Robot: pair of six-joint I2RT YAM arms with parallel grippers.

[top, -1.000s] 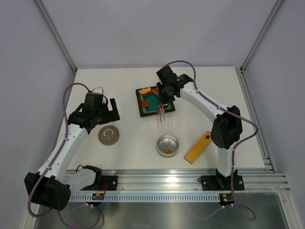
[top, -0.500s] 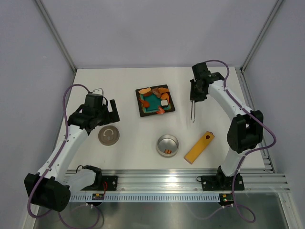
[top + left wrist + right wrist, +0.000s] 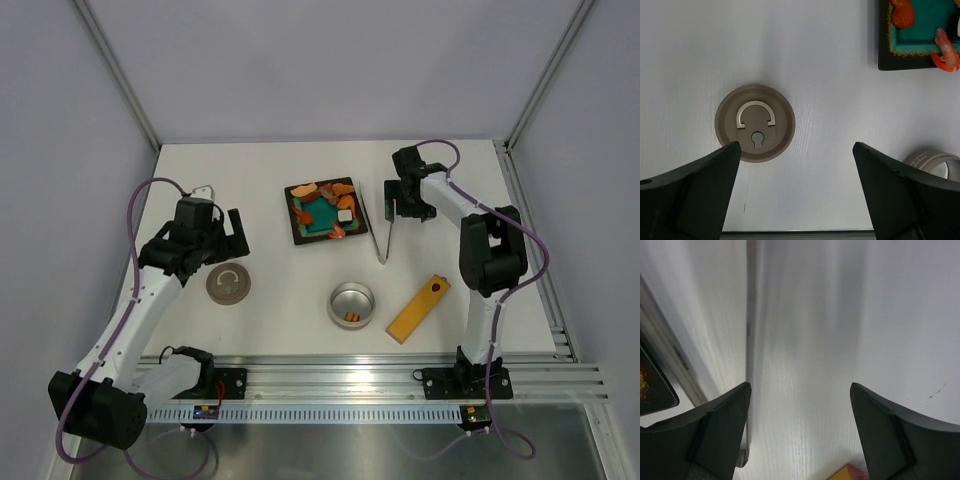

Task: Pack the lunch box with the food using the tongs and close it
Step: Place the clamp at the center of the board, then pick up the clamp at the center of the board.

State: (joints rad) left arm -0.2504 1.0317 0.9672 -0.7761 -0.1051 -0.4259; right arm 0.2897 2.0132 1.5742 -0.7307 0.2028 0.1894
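Abruptly free, the tongs lie on the table beside the plate. The right gripper has swung off it and let go. Most food remains unpacked and the tin holds little.

Left wrist: the left gripper hangs wide and empty over the lid.

Right wrist: jaws parted and holding nothing, with the tongs blurred alongside. Packing looks stalled.

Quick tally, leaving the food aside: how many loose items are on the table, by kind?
Lunch box tin: 1
Lid: 1
Tongs: 1
Black plate: 1
Yellow-orange bar: 1
Total: 5
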